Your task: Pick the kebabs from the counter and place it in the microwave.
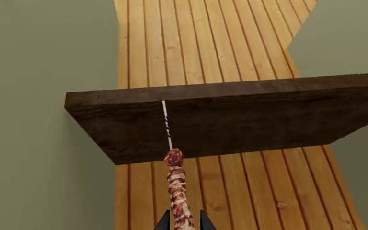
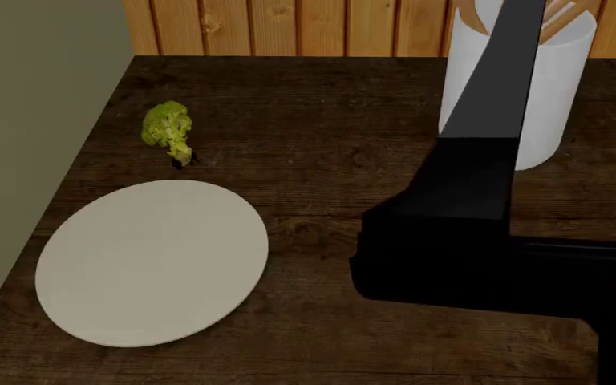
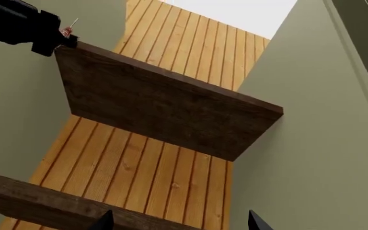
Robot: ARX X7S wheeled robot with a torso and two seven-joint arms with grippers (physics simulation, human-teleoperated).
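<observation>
pinching the kebabs between its two dark fingertips, the left tool shows only as a pair of black points at the edge of the left wrist view. the skewer runs straight out from between those tips: the red-pink and pale chunks sit right at the tool, and the thin bare end of the stick reaches on across a dark brown wooden shelf set against an orange plank wall. the kebabs is therefore held up in the air, off the surface.

in the right wrist view the left tool appears as a black block at one corner of the same dark shelf, with a small tip of the skewer poking out beside it. the right tool shows two dark fingertips set well apart with nothing between them, so it is spread.

the head view shows the surface, dark wood grain, carrying a white plate, a green broccoli floret just beyond the plate, and a white cylindrical holder partly hidden by a black arm.
</observation>
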